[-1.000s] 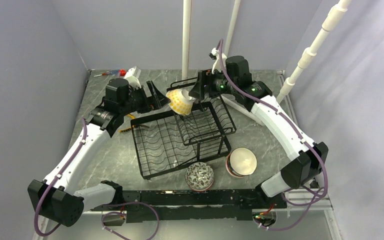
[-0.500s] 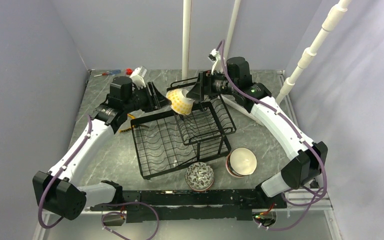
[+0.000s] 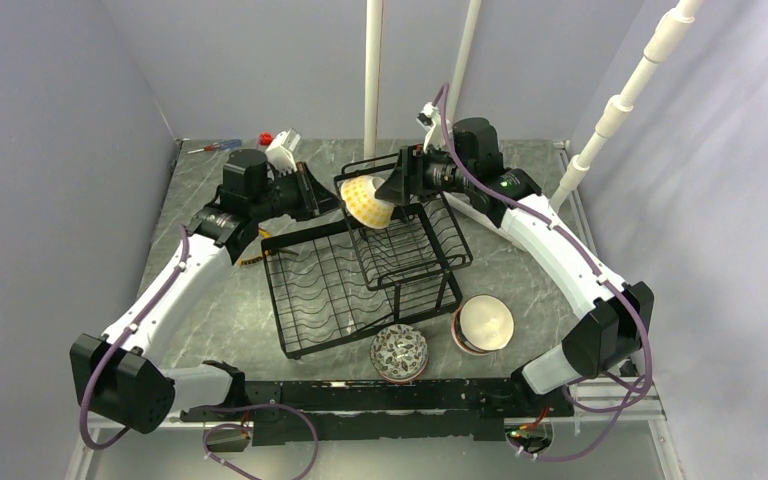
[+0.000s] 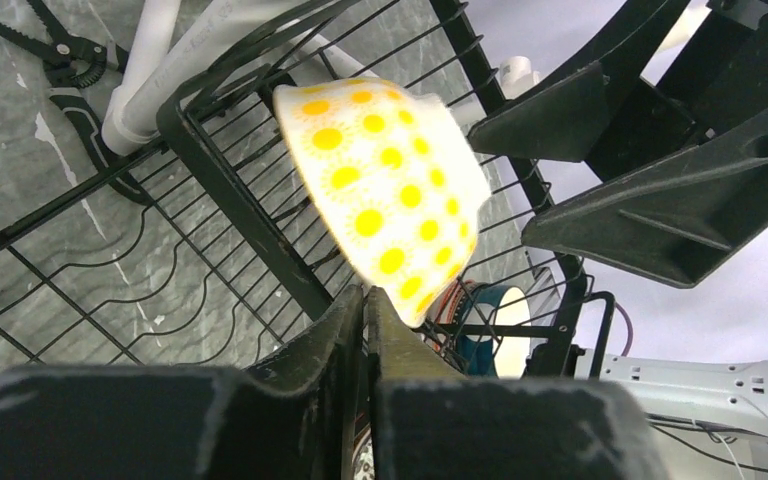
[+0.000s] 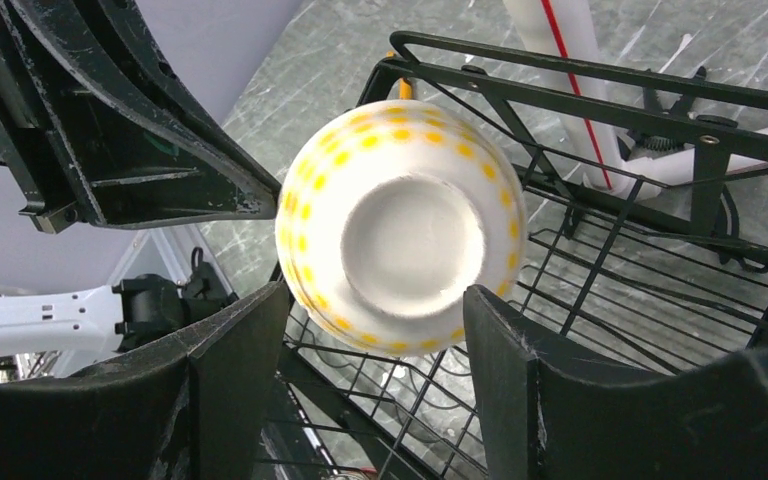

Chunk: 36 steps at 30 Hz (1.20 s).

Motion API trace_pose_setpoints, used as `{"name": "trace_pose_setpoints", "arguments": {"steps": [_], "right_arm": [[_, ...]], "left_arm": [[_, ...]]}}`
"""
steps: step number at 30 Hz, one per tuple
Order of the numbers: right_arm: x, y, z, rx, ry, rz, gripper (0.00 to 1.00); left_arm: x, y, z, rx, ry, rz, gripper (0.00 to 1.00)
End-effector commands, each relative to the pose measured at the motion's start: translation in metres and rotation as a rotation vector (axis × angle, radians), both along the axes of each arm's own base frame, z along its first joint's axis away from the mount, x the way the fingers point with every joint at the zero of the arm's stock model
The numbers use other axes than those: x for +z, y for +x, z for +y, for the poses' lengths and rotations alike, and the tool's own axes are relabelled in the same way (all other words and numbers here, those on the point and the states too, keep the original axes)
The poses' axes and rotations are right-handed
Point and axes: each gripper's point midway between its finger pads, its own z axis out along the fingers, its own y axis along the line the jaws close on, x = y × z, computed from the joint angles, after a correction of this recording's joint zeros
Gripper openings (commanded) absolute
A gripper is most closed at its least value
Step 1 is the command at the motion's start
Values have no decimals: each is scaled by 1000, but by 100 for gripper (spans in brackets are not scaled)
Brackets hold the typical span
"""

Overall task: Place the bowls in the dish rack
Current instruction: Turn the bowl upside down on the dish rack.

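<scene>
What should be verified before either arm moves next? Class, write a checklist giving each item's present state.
1. Yellow dotted bowl at the dish rack's upper basket: ok, tilted at its corner.
2. Bowl resting steadily unaided: cannot tell.
3. Right jaws open: ok, one either side of the bowl.
4. Left jaws clear of the bowl: cannot tell; shut, tips at its lower edge.
5. All bowls loaded: not ok; patterned bowl and red-sided bowl stand on the table.
</scene>
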Motion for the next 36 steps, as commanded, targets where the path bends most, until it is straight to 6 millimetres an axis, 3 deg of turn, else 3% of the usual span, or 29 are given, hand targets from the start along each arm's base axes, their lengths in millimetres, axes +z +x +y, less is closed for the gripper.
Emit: {"name": "trace_pose_setpoints", "arguments": {"steps": [1,4,8,16,24,36], "right_arm": [[22,-3,1,19,55,-59,68],[22,-3,1,21,56,-57,68],[18,-4,4,34,58,-42,67],[21,-4,1,16,57,-54,67],[22,-4,-4,6,61,-57,70],[22,-2,14,73,87,-15,65]], "left_arm": [[5,5,-3,-12,-3,-13,10],[5,5,1,6,8,-16,6],[9,4,8,39,26,-30,12],[17,-2,22,101,54,-75,61],[19,-8,38,164,87,-111,88],[12,-13,42,178,100,-103,92]]}}
